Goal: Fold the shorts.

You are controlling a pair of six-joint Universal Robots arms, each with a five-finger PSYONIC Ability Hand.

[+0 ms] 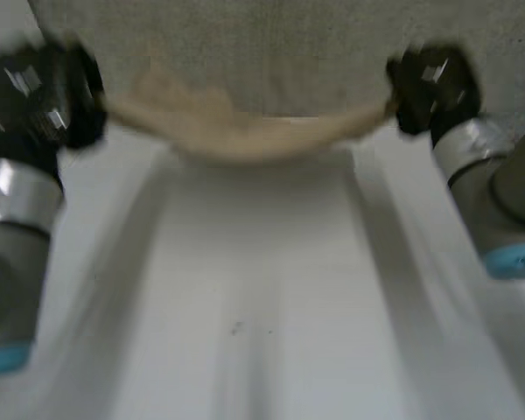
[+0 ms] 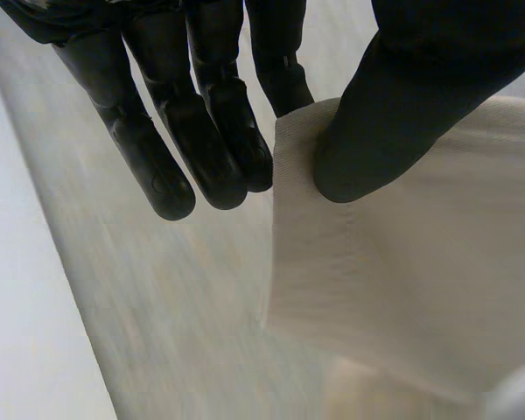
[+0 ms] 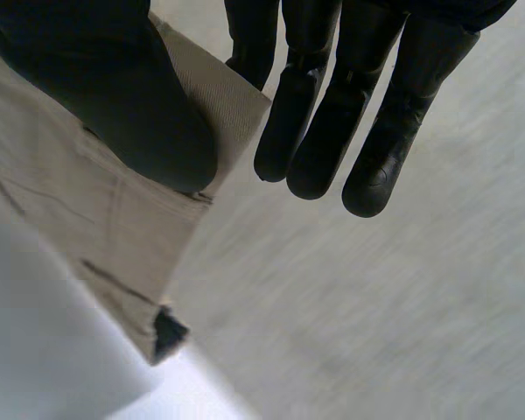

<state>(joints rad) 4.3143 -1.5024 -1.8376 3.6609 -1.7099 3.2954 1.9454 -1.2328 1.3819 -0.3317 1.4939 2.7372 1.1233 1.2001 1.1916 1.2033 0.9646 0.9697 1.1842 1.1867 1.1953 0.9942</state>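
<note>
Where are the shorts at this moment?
In the head view the beige shorts sag between the left robot hand and the right robot hand, each pinching a corner, over the white table.

The shorts [image 2: 420, 289] are matt, finely woven cloth. The left hand [image 2: 188, 122] and right hand [image 3: 389, 122] look smooth and faintly glossy. The worktop [image 1: 262, 306] is smooth.

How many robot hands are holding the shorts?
2. The left hand pinches one end of the shorts, and the right hand pinches the other end. The cloth edge sags between them.
</note>
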